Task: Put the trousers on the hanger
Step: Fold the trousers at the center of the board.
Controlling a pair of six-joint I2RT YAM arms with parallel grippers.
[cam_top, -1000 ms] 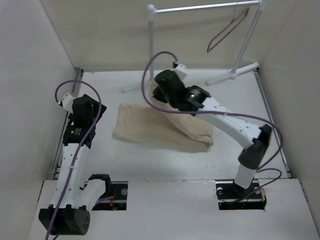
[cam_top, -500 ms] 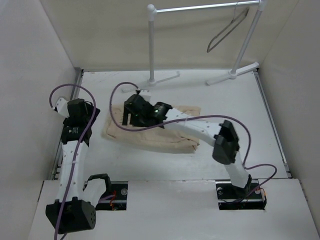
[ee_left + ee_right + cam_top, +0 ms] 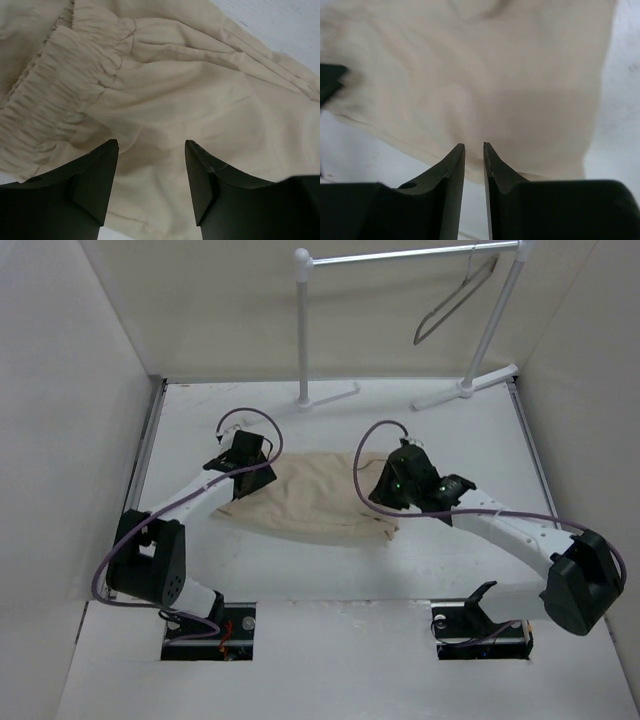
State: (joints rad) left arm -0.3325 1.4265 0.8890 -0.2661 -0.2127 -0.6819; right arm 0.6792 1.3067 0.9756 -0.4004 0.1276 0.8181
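The trousers lie flat and wrinkled in the middle of the worktop. The left gripper hovers over the gathered waistband, jaws wide apart. The right gripper is at the other end, fingers nearly together (a mere slit, no cloth in it). The hanger hangs on the far rack, well apart.

The wrinkled beige cloth trousers are a smear in the right wrist view — seams unreadable; the thin grey wire hanger's hook is too small to judge.
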